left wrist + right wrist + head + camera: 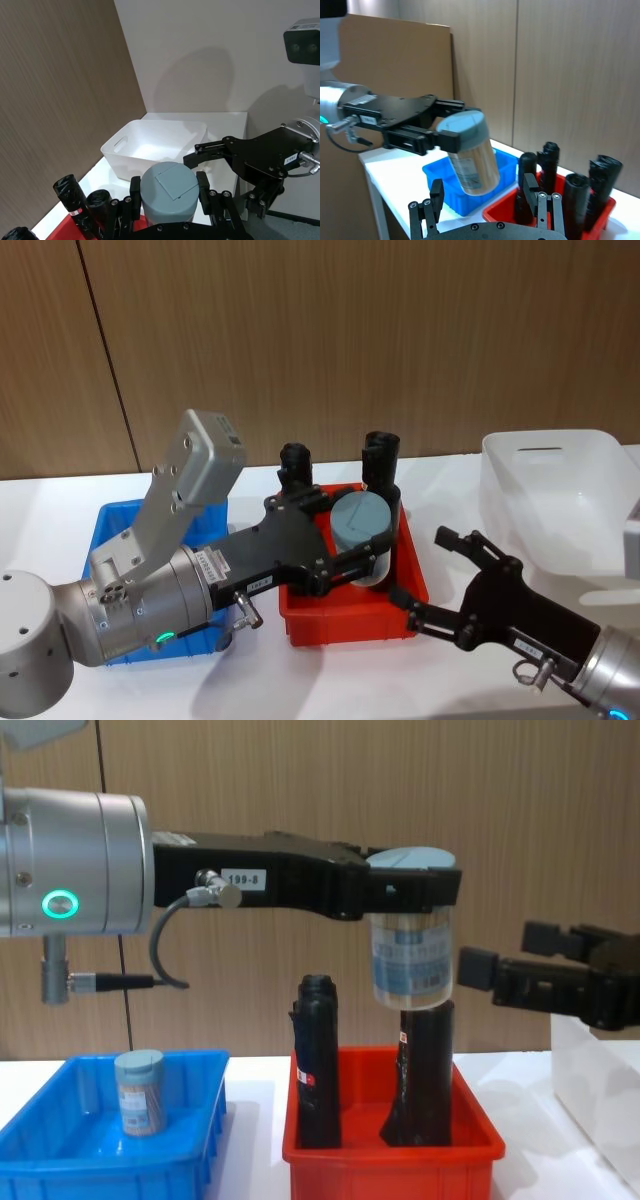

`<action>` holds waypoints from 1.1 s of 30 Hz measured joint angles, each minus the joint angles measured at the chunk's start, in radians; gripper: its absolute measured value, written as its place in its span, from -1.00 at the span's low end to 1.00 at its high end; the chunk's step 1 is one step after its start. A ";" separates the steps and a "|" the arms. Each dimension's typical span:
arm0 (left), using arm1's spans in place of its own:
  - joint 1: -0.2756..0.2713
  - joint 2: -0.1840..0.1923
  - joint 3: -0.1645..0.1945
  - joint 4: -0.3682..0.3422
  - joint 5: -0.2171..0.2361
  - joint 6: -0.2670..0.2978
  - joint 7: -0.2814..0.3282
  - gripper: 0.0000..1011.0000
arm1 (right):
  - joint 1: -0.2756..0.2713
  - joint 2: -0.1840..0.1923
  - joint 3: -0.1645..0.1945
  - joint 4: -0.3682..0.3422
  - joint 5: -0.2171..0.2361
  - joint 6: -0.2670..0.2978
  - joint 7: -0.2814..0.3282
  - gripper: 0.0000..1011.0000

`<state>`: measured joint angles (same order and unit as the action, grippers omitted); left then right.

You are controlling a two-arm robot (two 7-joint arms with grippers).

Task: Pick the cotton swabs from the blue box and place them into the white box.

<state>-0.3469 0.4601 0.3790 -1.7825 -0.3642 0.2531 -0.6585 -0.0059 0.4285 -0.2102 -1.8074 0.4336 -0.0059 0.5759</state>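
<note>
**Above the red bin (390, 1172), one swab jar halfway to the white box (552, 438)**

Over the red bin, well clear of its rim, the left gripper (412, 892) hangs with its fingers clamped on the held jar (412, 962) of cotton swabs. The grip sits just under the lid, and the body hangs free below. This jar is out of the blue box (60, 1162) but has not reached the white box, which stands off to the robot's right on the table (60, 502). I judge the first transfer to be about half done.

The right gripper (420, 568) sits between the red bin and the white box. Its fingers are spread apart and empty and point towards the held jar. That pose suggests a handover from one arm to the other, though this is only a guess.

A second jar (139, 1092) stands upright in the blue box, so at least one more pick remains. From the left wrist view, the part of the white box's floor that shows looks bare, so nothing seems to be delivered yet.

The held jar is a small clear plastic cylinder with a pale blue-grey round lid, which has a flip flap moulded into its top. A printed label wraps the body, and pale swab sticks show faintly through the wall. It hangs close to upright in the chest view and leans somewhat in the right wrist view. Its base is just above the black rolls (318, 1060) that stand in the red bin.
</note>
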 joint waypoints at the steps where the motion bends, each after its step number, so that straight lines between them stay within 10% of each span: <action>1: 0.000 0.000 0.000 0.000 0.000 0.000 0.000 0.32 | 0.001 -0.001 -0.001 -0.001 0.000 -0.001 0.005 0.98; 33: 0.000 0.000 0.000 0.000 0.000 0.000 0.000 0.32 | 0.075 -0.058 -0.054 0.057 -0.078 -0.006 0.040 0.98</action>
<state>-0.3470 0.4601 0.3790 -1.7824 -0.3642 0.2531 -0.6585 0.0693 0.3709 -0.2638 -1.7504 0.3559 -0.0124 0.6159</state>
